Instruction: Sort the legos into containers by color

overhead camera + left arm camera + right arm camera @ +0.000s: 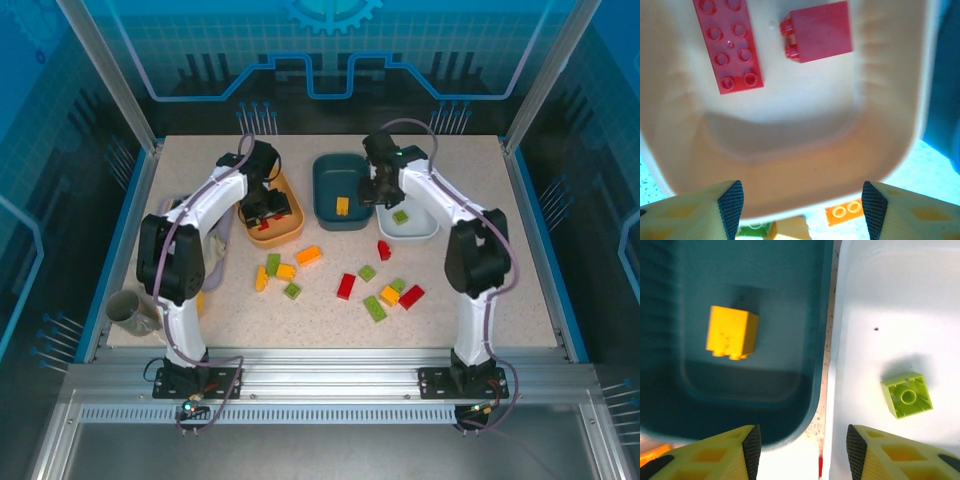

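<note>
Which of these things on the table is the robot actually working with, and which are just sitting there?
Job: orange tub, teal tub, white tub, loose bricks in red, green and yellow, sorted bricks inside the tubs.
Lying about: grey mug, near left corner.
</note>
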Robot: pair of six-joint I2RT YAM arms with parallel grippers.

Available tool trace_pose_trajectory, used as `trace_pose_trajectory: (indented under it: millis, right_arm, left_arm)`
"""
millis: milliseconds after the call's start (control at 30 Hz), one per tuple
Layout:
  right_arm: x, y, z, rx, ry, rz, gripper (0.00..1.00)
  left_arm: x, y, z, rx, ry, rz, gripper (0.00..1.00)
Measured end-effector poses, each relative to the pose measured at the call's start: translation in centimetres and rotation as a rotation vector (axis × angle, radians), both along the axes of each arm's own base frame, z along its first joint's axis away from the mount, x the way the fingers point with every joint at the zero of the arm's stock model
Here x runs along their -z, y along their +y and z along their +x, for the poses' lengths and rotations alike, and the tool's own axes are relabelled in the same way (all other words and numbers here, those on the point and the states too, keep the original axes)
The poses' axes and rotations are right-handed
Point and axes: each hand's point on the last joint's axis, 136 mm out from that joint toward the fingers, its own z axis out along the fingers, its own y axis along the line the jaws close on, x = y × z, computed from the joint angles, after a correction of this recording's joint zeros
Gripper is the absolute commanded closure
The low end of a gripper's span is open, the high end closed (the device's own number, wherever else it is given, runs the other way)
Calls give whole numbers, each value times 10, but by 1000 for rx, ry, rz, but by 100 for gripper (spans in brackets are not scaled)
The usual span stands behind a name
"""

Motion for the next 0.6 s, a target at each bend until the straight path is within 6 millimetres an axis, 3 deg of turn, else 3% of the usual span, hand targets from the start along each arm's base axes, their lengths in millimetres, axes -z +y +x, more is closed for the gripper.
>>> trace_pose_trajectory:
  millis: [100, 233, 333, 400, 600]
  right_arm:
    - [-23, 18, -23, -86, -67, 41, 35]
    - [-26, 78, -71, -327, -94, 96, 21]
    - [-10, 120, -102, -498, -67, 99, 10]
    - [3, 138, -113, -560, -46, 87, 3]
    - [58, 160, -124, -606, 50, 21, 0]
  left_arm:
    - [-29, -1, -12, -33, -91, -40, 30]
    - [-55, 1, -50, -79, -186, -102, 28]
    - [-53, -3, -81, -83, -202, -129, 27]
    - [-46, -4, -99, -81, -192, -136, 25]
    - [-36, 11, -139, -130, -205, -143, 21]
